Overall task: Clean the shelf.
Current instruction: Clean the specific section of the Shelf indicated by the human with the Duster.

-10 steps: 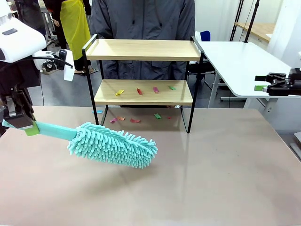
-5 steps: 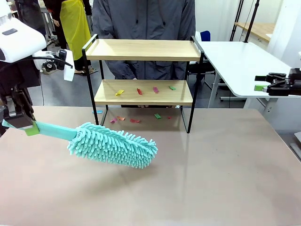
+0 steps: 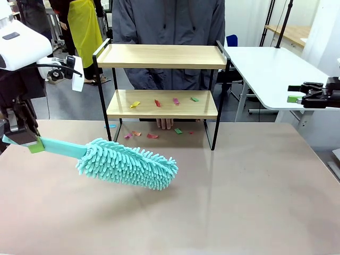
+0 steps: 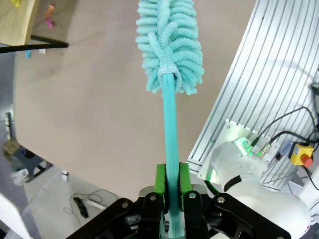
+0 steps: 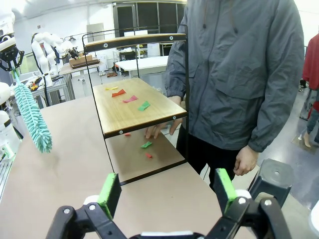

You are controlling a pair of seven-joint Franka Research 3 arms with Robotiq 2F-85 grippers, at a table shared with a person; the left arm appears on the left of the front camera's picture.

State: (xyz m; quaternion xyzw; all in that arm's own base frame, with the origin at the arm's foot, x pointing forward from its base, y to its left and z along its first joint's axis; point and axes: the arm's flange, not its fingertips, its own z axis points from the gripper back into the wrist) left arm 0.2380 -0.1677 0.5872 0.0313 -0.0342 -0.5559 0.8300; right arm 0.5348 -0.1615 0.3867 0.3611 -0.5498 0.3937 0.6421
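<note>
Tan table had the shelf at its far side, scraps on it. My left gripper was clamped on the teal duster, and my right gripper had its fingers wide apart.

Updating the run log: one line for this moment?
left hand: shut on duster | right hand: open | shelf: paper scraps on lower board
</note>
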